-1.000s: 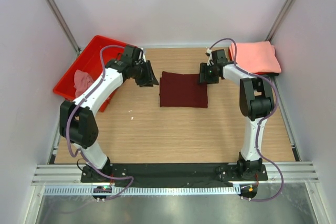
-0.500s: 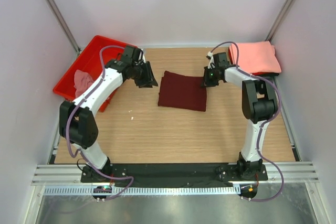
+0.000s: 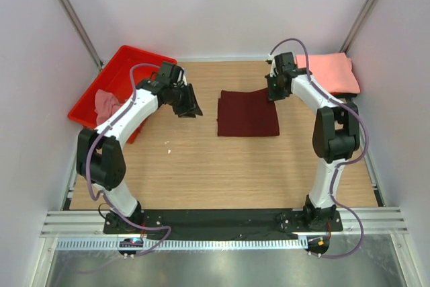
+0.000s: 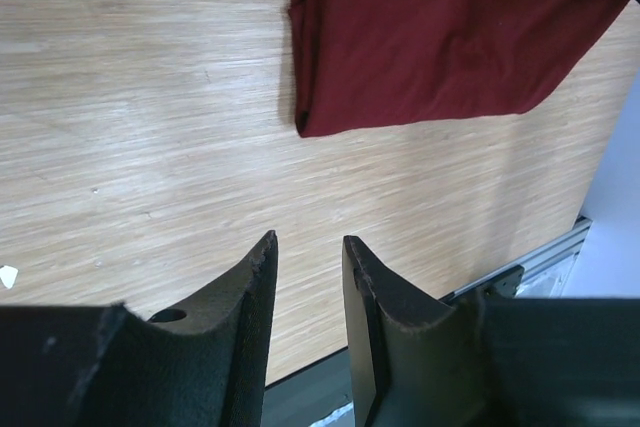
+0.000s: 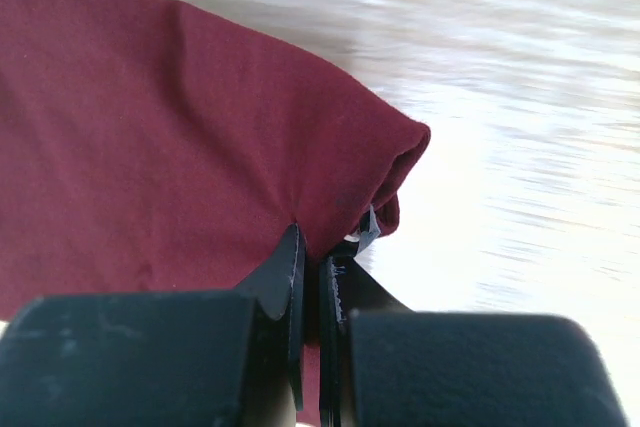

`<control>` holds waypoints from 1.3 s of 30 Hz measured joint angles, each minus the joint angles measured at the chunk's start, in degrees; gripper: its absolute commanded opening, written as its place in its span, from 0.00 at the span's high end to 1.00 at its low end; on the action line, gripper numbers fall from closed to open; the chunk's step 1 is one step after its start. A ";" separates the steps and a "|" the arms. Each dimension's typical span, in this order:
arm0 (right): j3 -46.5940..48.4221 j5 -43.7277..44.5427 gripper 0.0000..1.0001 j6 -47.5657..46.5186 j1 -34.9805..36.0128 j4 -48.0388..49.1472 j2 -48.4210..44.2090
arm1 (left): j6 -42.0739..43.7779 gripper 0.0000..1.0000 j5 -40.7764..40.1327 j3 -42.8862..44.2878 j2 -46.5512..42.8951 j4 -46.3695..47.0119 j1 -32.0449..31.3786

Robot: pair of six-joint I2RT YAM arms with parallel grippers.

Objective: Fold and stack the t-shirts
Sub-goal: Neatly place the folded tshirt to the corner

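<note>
1. Top view: the maroon t-shirt (image 3: pixel 247 113) is folded into a rectangle, its right side lifted off the tabletop (image 3: pixel 201 166), between the two arms. The right pincer (image 3: pixel 272 92) sits at its far right corner. The left pincer (image 3: pixel 190 109) hangs to the shirt's left, apart from the cloth. A folded salmon-pink t-shirt (image 3: pixel 332 72) rests in the far right corner, and a dusty pink t-shirt (image 3: pixel 106 104) lies crumpled in the red tray (image 3: pixel 114 72) at far left.
2. Left wrist view: the left pincer (image 4: pixel 308 247) has its fingers a narrow gap apart with nothing between them, above bare tabletop (image 4: pixel 150 97). The maroon t-shirt (image 4: pixel 440 27) shows its stacked folded edge ahead.
3. Right wrist view: the right pincer (image 5: pixel 310 247) is clamped on the maroon t-shirt (image 5: pixel 150 127) near its rounded corner, and the cloth puckers at the fingertips.
4. Handling, as a judgement: the shirt looks light, limp and thin, so its layers may slide or fall open if it is lifted by one corner. The thick folded edge, with every layer caught, seems the safest hold, ideally with a second grip at the opposite corner.
</note>
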 measured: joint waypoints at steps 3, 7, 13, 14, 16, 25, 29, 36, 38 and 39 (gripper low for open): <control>2.23 3.19 0.99 -2.38 -0.55 -2.21 -0.09 | 0.22 0.66 0.50 1.11 0.00 -0.42 0.00; 5.51 6.56 0.99 -5.33 -2.14 -4.76 -0.11 | 0.48 0.66 1.53 2.49 0.00 -0.70 0.00; 9.22 10.19 0.99 -11.13 -5.42 -6.36 -1.38 | 0.68 0.64 5.03 2.56 0.15 -0.70 0.00; 9.25 10.82 0.99 -12.11 -6.08 -6.40 -1.95 | 0.68 0.64 5.53 2.49 0.15 -0.66 0.00; 9.62 12.22 0.99 -13.94 -7.34 -6.49 -2.80 | 0.63 0.64 6.47 2.23 0.15 -0.37 0.00; 29.77 12.66 0.99 -21.70 -13.62 -11.76 0.96 | 0.48 0.63 9.84 0.17 0.15 0.37 0.00; 45.16 11.91 0.99 -24.00 -15.74 -16.39 7.52 | 0.42 0.63 10.56 -0.07 0.15 1.18 0.00; 57.75 8.41 0.99 -26.49 -21.40 -16.46 17.18 | 0.24 0.63 12.46 -0.50 0.15 1.92 0.00; 58.42 7.74 0.99 -26.95 -22.91 -14.75 19.56 | 0.07 0.63 13.25 -0.90 0.15 2.34 0.00; 58.90 7.28 0.99 -27.08 -23.67 -13.49 21.24 | -0.04 0.63 13.66 -1.09 0.17 2.54 0.00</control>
